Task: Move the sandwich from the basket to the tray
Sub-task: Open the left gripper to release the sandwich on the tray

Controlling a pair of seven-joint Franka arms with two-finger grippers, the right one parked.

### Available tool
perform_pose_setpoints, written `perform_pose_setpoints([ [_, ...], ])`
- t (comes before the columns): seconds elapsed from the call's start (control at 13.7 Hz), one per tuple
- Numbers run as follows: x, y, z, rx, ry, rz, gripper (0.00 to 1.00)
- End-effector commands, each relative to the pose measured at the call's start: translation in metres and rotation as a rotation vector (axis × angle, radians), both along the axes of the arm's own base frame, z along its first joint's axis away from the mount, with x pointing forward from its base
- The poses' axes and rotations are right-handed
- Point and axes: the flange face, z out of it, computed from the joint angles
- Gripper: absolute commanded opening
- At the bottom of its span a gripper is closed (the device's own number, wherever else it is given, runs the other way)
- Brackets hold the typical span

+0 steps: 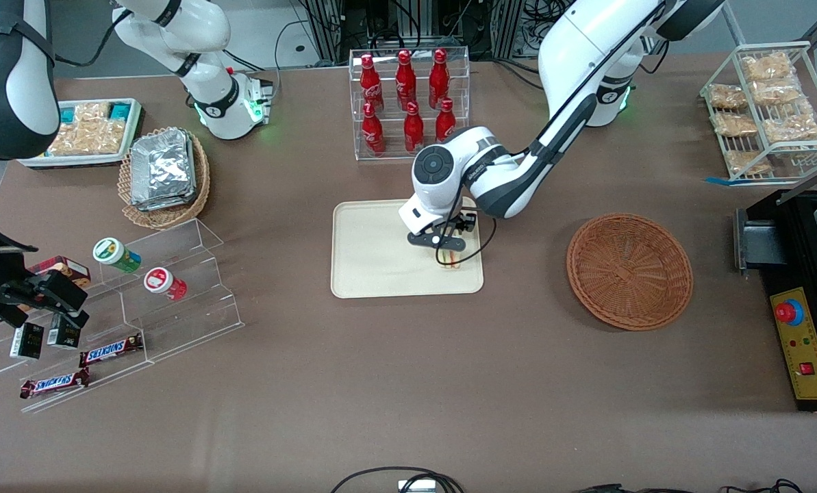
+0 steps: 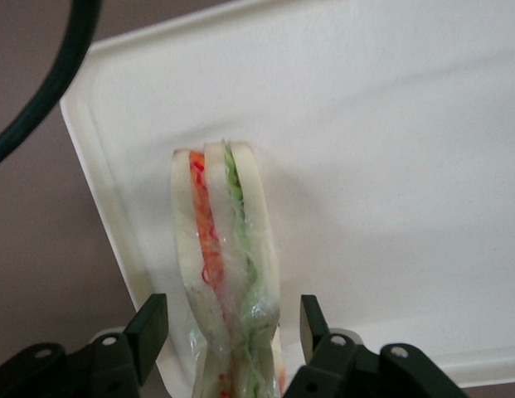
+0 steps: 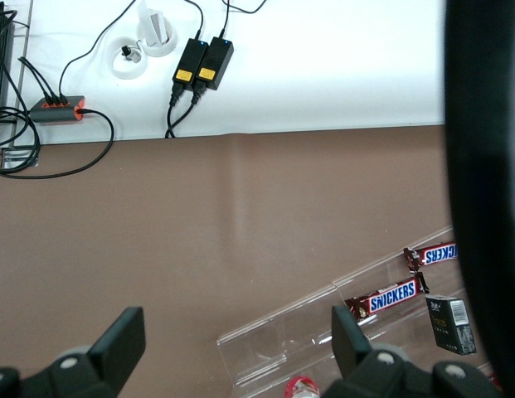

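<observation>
The sandwich (image 2: 224,249) stands on edge on the cream tray (image 2: 406,166), near the tray's edge closest to the basket. Its red, orange and green layers show through the clear wrap. My left gripper (image 2: 232,319) is open around the sandwich, and each black finger (image 2: 149,332) stands a small gap away from the wrap. In the front view the gripper (image 1: 449,250) hangs low over the tray (image 1: 367,246), with the sandwich (image 1: 451,259) just showing under it. The reddish-brown basket (image 1: 629,270) lies empty beside the tray, toward the working arm's end of the table.
A clear rack of red bottles (image 1: 408,103) stands farther from the front camera than the tray. A tan basket of foil packs (image 1: 165,174) and a clear stepped stand (image 1: 141,301) with snacks lie toward the parked arm's end. A wire snack rack (image 1: 771,109) and a black control box (image 1: 805,294) are at the working arm's end.
</observation>
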Motion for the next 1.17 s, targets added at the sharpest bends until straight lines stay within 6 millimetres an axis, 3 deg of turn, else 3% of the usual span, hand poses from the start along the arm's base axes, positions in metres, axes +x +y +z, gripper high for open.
perform_pose_setpoints([
  [0.0,0.033,0.005,0.045,0.015,-0.033,0.059,0.72],
  [0.22,0.073,0.025,0.079,0.022,-0.048,0.130,0.70],
  [0.44,0.117,0.072,0.113,0.040,-0.060,0.231,0.70],
  [0.73,0.173,0.179,0.171,0.056,-0.067,0.410,0.67],
  [1.1,0.202,0.296,0.234,0.029,0.002,0.385,0.67],
])
